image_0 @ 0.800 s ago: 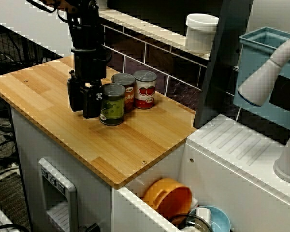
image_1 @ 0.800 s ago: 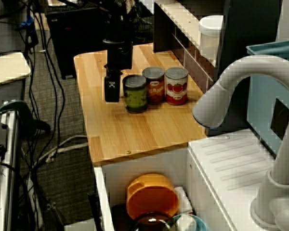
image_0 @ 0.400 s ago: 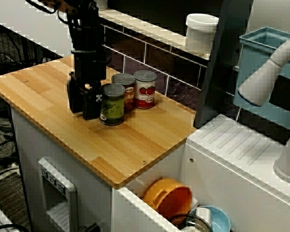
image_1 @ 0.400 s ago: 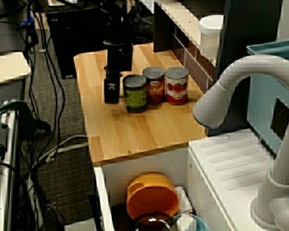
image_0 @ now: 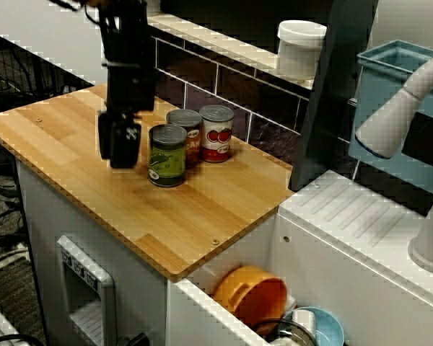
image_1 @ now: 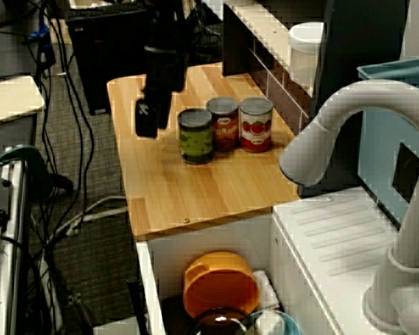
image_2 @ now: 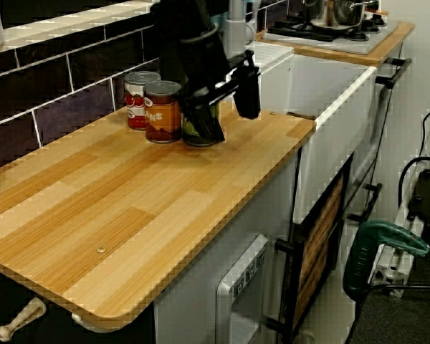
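**Ana:** Two bowls come first in the view from the sink side. The sink (image_0: 202, 306) holds an orange bowl (image_0: 251, 295) on its side and a blue bowl (image_0: 328, 330), with something white and a dark rim between them that I cannot make out.

**Ben:** And beyond that, on the wood?

**Ana:** On the counter (image_0: 166, 223) the gripper (image_2: 231, 126) hangs just above the boards. In the view from the counter's far end its fingers stand wide apart, with nothing between them. The green can (image_0: 167, 155) stands upright just beside it, on the side toward the wall. In the sink-side view a gap shows between the two, so they do not touch.

**Ben:** So how far along does it look?

**Ana:** My reading is that no grasp is made. The green can sits on the counter with its lid on, not lifted or tipped. Closing on it and moving it are both not done.

**Ben:** What is behind it?

**Ana:** The orange-label can (image_0: 185, 133) touches the green one or nearly so, and the tomato can (image_0: 216, 133) is next along. Both are sealed and upright, forming a row near the tiled wall.

**Ben:** And further back?

**Ana:** A white tub (image_0: 301, 47) with its lid on stands on the ledge (image_0: 224, 45). Its contents are hidden. A blue bin (image_0: 390, 86) sits farther right behind the tap (image_0: 400, 108), and I cannot see inside it.
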Action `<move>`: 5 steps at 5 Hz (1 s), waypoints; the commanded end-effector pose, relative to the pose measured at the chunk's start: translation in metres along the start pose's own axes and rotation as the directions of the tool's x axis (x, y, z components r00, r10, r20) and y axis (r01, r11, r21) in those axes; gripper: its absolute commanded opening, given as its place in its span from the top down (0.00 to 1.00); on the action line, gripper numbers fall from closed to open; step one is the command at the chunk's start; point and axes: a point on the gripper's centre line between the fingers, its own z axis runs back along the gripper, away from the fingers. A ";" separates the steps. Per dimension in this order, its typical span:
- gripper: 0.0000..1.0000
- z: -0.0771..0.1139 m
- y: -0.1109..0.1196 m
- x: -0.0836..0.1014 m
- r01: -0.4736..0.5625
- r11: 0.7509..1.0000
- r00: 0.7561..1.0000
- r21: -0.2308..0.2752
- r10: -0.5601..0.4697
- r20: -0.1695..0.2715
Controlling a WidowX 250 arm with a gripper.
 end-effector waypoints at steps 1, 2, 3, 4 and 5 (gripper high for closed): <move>0.00 0.029 -0.004 -0.001 0.371 0.913 0.928 0.173 -0.373 -0.023; 0.00 0.022 0.010 0.003 0.446 0.863 0.889 0.236 -0.457 -0.009; 0.00 0.018 0.021 0.010 0.484 0.840 0.871 0.246 -0.489 -0.043; 0.00 0.021 0.027 0.008 0.512 0.819 0.850 0.257 -0.527 -0.014; 0.00 0.017 0.035 0.014 0.505 0.836 0.856 0.212 -0.517 0.000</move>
